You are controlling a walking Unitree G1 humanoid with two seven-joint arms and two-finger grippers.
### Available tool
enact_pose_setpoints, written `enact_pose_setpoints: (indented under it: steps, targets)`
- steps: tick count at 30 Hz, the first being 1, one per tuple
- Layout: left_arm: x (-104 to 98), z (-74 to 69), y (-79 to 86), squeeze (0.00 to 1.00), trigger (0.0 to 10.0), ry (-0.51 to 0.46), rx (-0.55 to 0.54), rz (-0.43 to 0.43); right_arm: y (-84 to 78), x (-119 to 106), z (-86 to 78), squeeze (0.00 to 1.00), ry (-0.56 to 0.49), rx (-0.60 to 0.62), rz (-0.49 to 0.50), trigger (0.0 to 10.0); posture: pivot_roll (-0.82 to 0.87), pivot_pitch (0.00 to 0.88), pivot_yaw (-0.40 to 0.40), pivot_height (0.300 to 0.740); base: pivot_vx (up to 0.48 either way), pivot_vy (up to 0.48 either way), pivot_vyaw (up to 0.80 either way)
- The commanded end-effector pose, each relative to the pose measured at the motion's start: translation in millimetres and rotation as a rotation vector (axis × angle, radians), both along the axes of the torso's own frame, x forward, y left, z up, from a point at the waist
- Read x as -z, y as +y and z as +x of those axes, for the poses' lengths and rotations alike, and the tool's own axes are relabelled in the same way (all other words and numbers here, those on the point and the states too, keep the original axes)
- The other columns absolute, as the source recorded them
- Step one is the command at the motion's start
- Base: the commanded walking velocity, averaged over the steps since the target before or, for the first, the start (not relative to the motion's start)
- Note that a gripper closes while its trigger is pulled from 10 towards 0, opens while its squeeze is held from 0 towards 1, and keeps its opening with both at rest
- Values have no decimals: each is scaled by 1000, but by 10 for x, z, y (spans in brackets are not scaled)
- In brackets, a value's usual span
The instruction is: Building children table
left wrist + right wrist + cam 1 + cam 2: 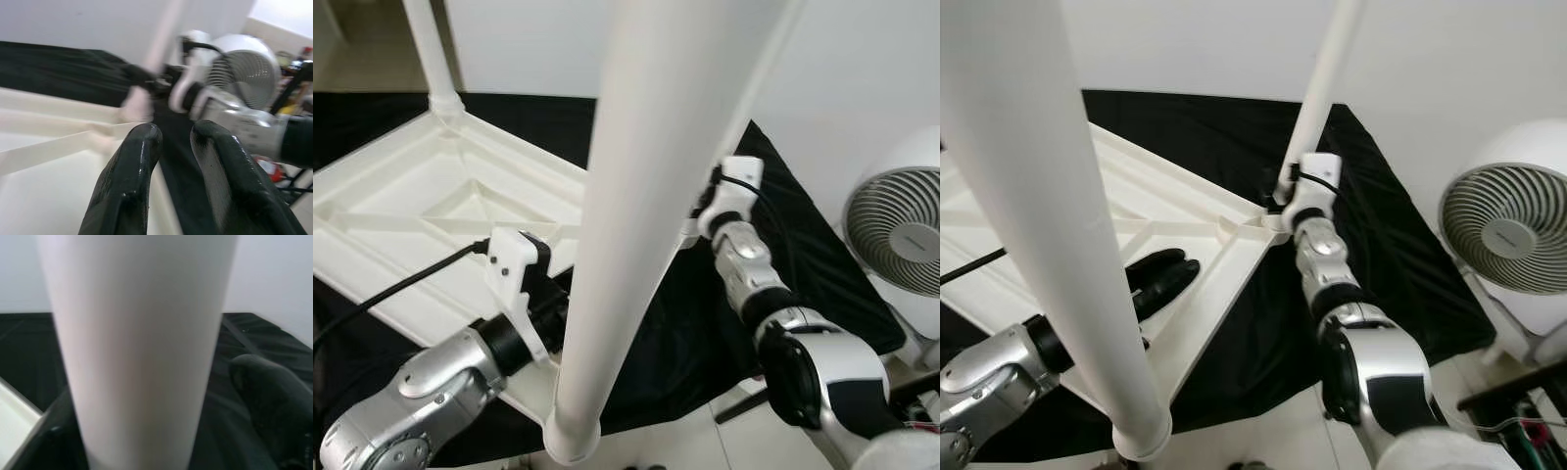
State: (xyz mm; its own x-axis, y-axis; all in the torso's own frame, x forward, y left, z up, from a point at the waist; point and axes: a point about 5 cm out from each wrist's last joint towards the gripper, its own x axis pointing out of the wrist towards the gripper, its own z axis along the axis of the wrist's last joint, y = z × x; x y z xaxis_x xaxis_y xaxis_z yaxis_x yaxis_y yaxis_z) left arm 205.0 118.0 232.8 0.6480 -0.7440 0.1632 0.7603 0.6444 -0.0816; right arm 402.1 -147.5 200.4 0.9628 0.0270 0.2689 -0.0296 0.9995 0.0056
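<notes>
Trouble maybe coming at the back corner: pushing or twisting too hard with the right pincer (1282,199), and so tipping the back leg (1318,88) crooked or popping it out of its hole. Holding open fingers around that leg low down, one black finger on each side, right where it is going into the tabletop (401,225). Resting the left pincer (1167,269) over the ribbed underside, fingers nearly pressed together, pinching nothing. Maybe bumping the big near leg (656,196) with the left arm too, being so close beside it, and shaking the whole thing.

Lying upside down on a black cloth (1381,235), with white legs sticking up. Spreading over a table, above a pale floor (705,441). Standing off to the right, a round white fan (1503,230). Closing in behind, a plain white wall (1185,49).
</notes>
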Motion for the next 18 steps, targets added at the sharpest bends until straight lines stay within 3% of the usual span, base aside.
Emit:
enact_pose_setpoints:
  steps: [1, 7, 18]
  targets:
    - [18, 13, 15, 0, 10000, -14, 7, 11, -171, 41, -34, 0, -11, 77, 34, 10000, 111, 111, -62, 740, 0, 0, 0]
    - [79, 96, 83, 0, 10000, -4, -19, 44, -427, 132, -157, 0, -57, 237, 56, 10000, 107, 115, -48, 740, 0, 0, 0]
    - [133, 224, 232, 0, 10000, -18, -117, 88, -428, 278, -390, 0, -132, 194, 61, 10000, 101, 121, -44, 740, 0, 0, 0]
